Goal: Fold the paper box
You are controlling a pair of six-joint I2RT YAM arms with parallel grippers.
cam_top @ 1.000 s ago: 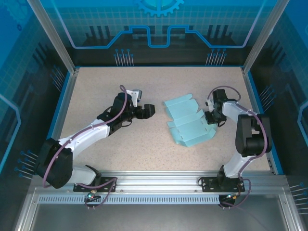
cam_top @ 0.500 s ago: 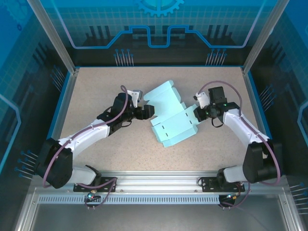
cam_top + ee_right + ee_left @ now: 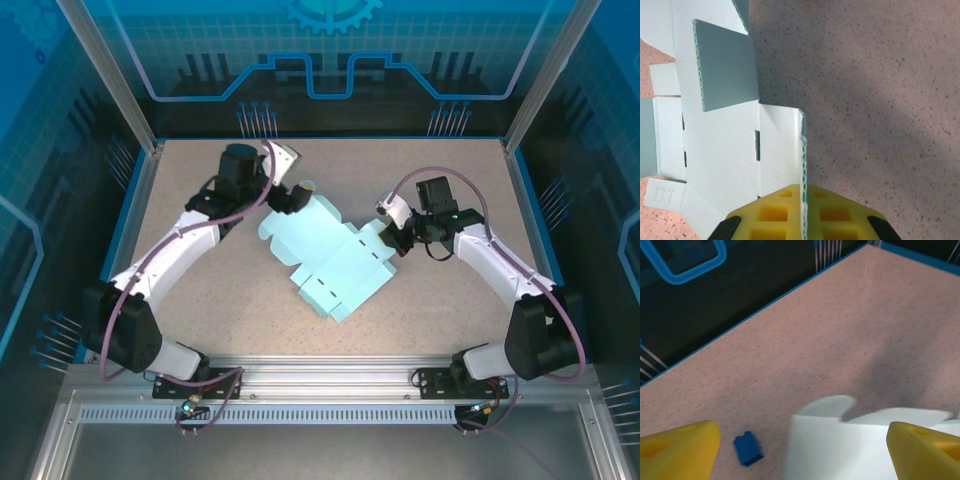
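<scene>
We log a speckled beige table [image 3: 200, 300] with a thin blue rim [image 3: 330, 138] along its edges. 1 tiny dark blue cube [image 3: 748, 448] lies on the table top, low and left in the left wrist view. Behind the table stands a blue translucent back panel [image 3: 330, 60] with a gear graphic [image 3: 330, 12] at top centre. 1 slanted aluminium post [image 3: 108, 75] stands left, another post [image 3: 553, 75] right. A silver rail [image 3: 330, 372] runs along the near edge, with a perforated strip [image 3: 330, 412] just below it.
</scene>
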